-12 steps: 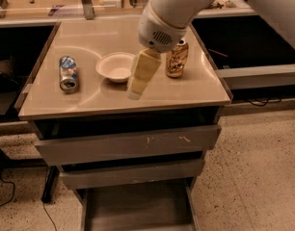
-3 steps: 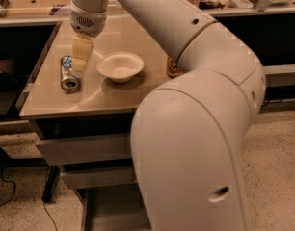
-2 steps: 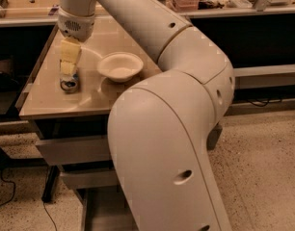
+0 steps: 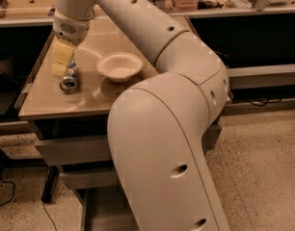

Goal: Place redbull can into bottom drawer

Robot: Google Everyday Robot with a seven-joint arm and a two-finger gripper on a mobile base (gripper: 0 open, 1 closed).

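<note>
Large white arm (image 4: 167,143) bent across the foreground, forearm (image 4: 138,18) stretched up and leftward, wrist (image 4: 70,25) turned downward, gripper (image 4: 60,60) pointed down at upper left.

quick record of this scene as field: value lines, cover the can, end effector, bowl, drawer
can: lies on its side on the table, left part of the picture, silver top toward the camera
end effector: just left of the can, above the table; contact cannot be told
bowl: white, upright, right of the can, apart from it
bottom drawer: pulled open under the table, partly hidden by the arm
task state: can not yet in the drawer
</note>
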